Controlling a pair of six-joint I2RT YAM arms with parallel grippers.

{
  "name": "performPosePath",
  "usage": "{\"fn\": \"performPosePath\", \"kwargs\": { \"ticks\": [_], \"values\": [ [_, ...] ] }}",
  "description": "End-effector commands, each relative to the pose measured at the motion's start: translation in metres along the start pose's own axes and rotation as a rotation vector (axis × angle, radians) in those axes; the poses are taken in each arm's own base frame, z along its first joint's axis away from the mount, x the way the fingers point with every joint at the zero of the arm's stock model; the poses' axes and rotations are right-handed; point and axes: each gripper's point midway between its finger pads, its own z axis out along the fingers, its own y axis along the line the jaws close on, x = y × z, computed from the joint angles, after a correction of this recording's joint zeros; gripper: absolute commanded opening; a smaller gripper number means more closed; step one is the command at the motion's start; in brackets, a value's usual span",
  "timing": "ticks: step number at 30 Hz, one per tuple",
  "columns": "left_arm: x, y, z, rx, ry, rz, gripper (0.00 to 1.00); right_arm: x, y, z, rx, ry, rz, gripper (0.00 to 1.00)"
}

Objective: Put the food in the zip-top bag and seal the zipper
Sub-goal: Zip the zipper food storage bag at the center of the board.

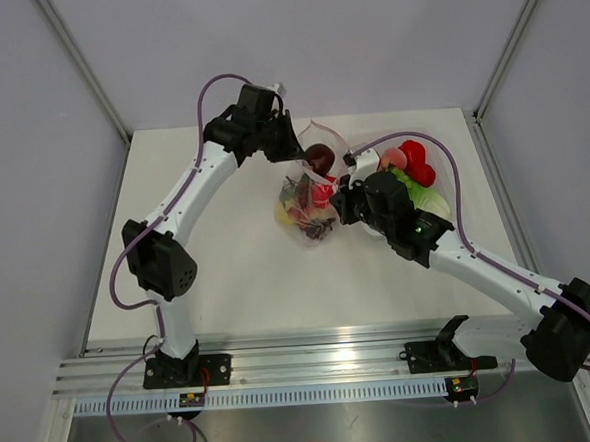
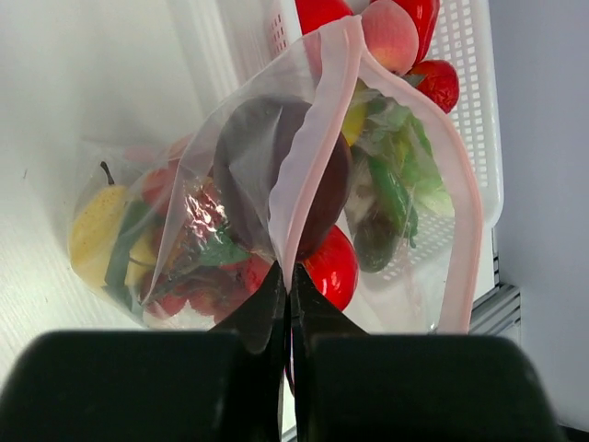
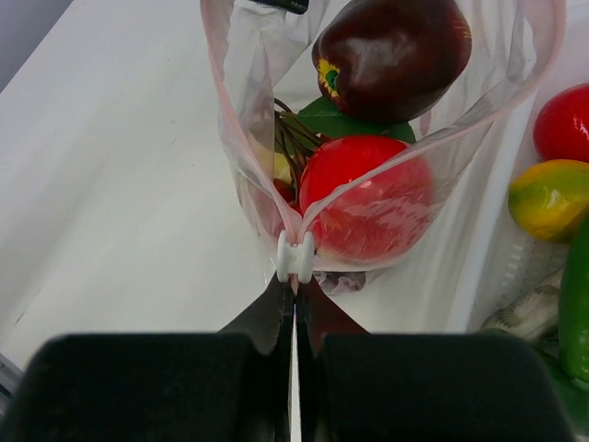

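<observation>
The left pincer (image 2: 288, 293) was pressed together on the mouth edge of the zip-top bag (image 2: 198, 198); the right pincer (image 3: 294, 299) pinched the zipper (image 3: 215, 74) beside its white slider (image 3: 295, 257).

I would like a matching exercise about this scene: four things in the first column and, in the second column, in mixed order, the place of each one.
Things
1. dark purple fruit
2. yellow pear
3. peach
4. white slider

Places
A. in the white mesh basket
B. just ahead of the right gripper, at one end of the zipper
C. deep inside the zip-top bag, near its closed bottom
D. in the open mouth of the zip-top bag

Pairs: 1-D, 2-C, 3-A, 4-B
</observation>
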Motion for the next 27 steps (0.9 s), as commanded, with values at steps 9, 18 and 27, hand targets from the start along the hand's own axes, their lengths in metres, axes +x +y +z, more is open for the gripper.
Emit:
{"fn": "performPosePath", "kwargs": {
  "ticks": [9, 18, 27],
  "values": [
    [0.024, 0.011, -0.106, -0.02, -0.202, -0.048, 0.0, -0.07, 0.008, -0.002, -0.055, -0.155, -0.04, 0.0],
    [0.041, 0.02, -0.126, -0.029, -0.229, -0.103, 0.0, -0.078, 0.034, 0.01, -0.238, -0.123, -0.056, 0.0],
    [0.041, 0.022, -0.125, -0.024, -0.249, -0.132, 0.0, -0.041, 0.01, -0.004, -0.246, -0.061, 0.067, 0.33]
  ]
}}
